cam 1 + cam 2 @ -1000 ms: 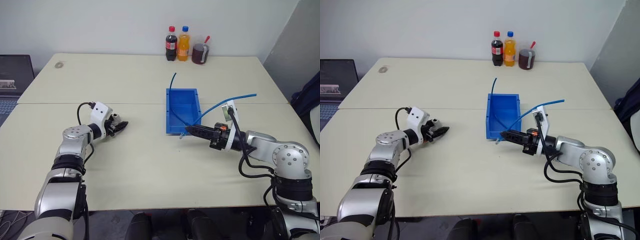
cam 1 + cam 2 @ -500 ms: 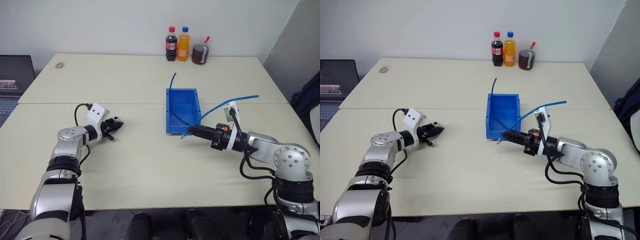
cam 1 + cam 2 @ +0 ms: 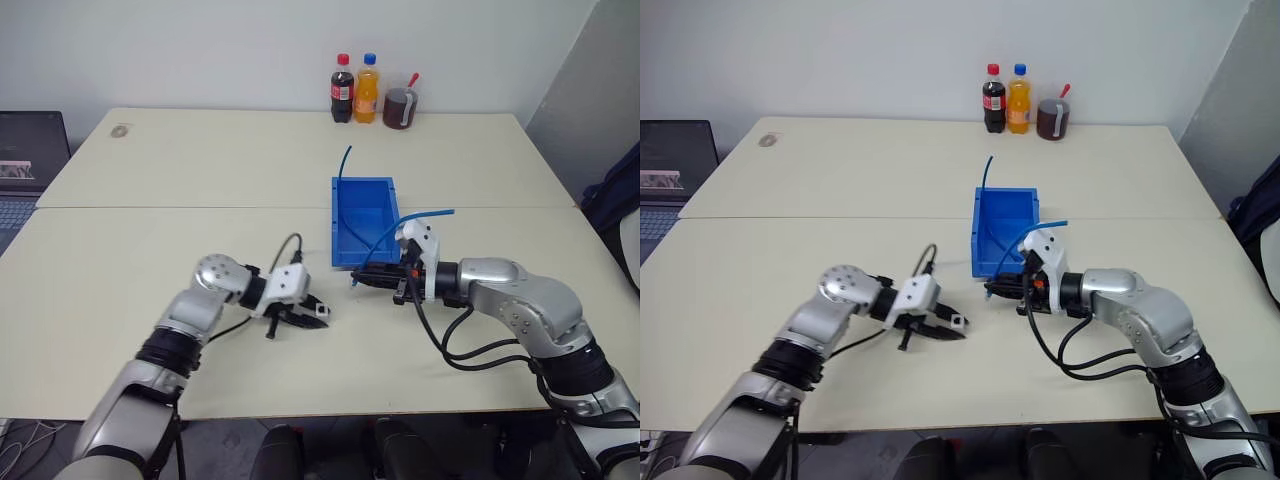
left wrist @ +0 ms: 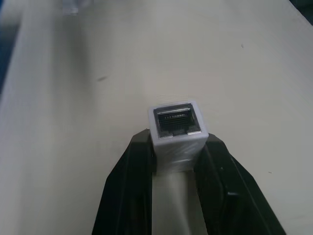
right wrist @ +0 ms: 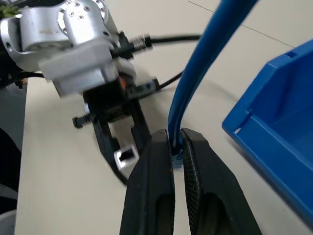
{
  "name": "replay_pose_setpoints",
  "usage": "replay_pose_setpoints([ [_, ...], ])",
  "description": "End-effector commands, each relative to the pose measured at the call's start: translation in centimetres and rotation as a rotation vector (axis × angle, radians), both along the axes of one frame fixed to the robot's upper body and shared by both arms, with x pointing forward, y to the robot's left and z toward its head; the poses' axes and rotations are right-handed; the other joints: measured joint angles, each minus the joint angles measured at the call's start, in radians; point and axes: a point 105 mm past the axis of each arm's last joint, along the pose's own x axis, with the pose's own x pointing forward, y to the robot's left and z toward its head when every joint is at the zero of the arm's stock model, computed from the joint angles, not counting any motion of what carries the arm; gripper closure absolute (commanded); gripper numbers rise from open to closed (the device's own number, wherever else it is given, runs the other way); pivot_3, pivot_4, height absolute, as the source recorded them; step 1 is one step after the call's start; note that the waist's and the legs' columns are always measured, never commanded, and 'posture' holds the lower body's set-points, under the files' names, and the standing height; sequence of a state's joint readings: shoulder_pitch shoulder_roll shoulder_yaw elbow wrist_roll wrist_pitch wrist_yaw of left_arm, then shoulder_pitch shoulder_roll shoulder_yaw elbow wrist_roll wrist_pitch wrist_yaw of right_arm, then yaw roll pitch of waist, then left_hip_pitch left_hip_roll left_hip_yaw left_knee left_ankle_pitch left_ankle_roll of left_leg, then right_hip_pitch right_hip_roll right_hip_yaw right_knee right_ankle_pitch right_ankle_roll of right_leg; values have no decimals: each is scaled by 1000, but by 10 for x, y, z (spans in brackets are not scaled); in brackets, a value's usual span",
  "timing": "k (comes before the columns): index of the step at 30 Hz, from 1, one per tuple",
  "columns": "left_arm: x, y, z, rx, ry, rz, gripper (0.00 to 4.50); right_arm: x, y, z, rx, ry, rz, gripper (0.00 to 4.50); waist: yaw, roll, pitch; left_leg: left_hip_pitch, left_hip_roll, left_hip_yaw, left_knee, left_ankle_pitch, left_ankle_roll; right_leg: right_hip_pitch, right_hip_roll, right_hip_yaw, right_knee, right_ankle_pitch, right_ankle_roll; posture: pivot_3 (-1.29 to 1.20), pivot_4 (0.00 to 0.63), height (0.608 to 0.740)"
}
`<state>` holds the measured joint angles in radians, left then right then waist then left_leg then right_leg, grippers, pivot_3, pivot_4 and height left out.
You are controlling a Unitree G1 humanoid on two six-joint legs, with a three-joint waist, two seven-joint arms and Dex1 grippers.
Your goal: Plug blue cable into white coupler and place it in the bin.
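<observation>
Facing the coupler (image 4: 177, 137) pinched in the left claw (image 3: 312, 318), the plug end of the cable (image 5: 195, 83), clamped in the right claw (image 3: 362, 281), sits just off the bin (image 3: 365, 215), socket and plug near but apart.

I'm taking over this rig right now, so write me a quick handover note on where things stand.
Left gripper: shut on the white coupler, socket facing outward.
Right gripper: shut on the blue cable near its plug end.
The bin sits behind the right gripper; another stretch of cable lies in it.
Done: both parts are gripped and face each other, apart.
Left: plug in, then place in bin.
</observation>
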<state>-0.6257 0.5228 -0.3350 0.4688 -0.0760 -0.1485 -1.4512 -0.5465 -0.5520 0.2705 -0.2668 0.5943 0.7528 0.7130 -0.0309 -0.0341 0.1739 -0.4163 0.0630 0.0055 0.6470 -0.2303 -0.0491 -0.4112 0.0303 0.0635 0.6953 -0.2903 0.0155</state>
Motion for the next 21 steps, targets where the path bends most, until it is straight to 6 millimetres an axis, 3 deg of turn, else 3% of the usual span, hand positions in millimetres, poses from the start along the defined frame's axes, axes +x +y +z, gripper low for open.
replay_pose_setpoints([
  [1, 8, -12, -2, -30, -25, 5, 3623, -7, 11, 7, 4, -89, 50, 4482, 3, 0, 0, 0, 0, 0, 0, 0, 0, 0, 0, 0, 0, 0, 0, 0, 150, 740],
  [12, 9, -21, -7, -68, -5, -2, 3623, -25, 22, -15, -47, -90, 191, 4482, 5, -1, 0, 1, -1, -1, 2, 0, 0, 1, 0, -1, 1, 0, 0, 0, 150, 740],
  [21, 6, -28, 1, -95, 3, -14, 3623, -13, 18, -26, -107, -107, 230, 4482, 4, -1, 0, 1, -1, -1, 2, 0, 0, 1, 0, -2, 1, 0, 0, 0, 150, 740],
])
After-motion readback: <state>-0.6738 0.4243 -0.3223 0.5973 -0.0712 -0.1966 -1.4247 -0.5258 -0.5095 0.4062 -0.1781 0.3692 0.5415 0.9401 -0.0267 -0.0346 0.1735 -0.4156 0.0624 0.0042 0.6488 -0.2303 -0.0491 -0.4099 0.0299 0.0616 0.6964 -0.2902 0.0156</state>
